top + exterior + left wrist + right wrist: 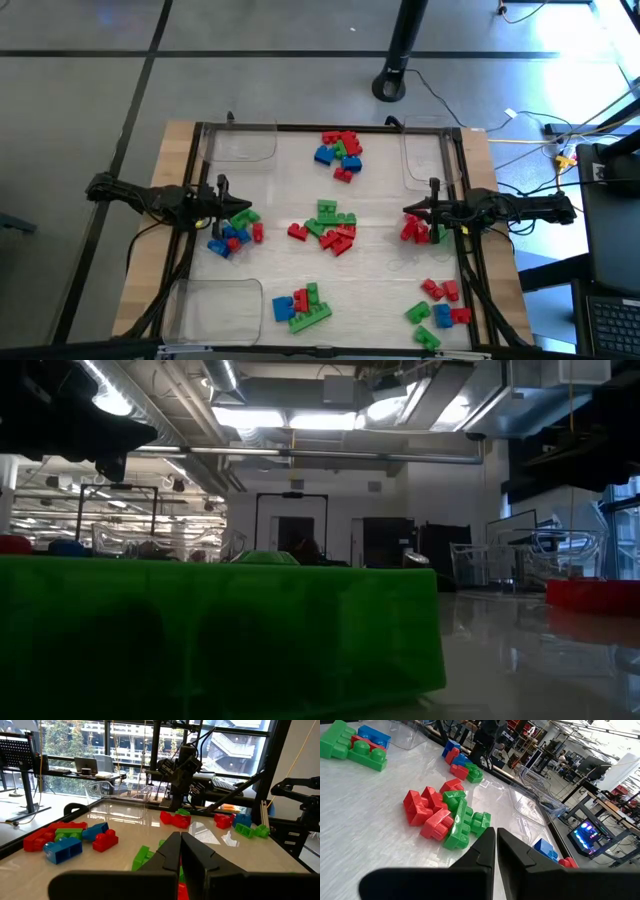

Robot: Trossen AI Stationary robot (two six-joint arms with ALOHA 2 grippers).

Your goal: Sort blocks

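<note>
Red, green and blue blocks lie in loose clusters on the white table: far middle (340,152), centre (325,228), near middle (302,305) and near right (438,310). One cluster (232,232) lies by my left gripper (226,204), which hovers shut at the table's left side and touches nothing. Its fingers (180,837) point level across the table. At the right side my right gripper (408,212) hovers shut above another cluster (418,230). Its fingertips (496,831) tip slightly down toward the centre blocks (445,815). A green block (220,630) fills the low view's front.
Clear plastic trays stand at the far left (245,145), far right (425,150) and near left (215,305) corners. A dark frame (330,128) runs along the table's edges. Open white surface lies between the block clusters.
</note>
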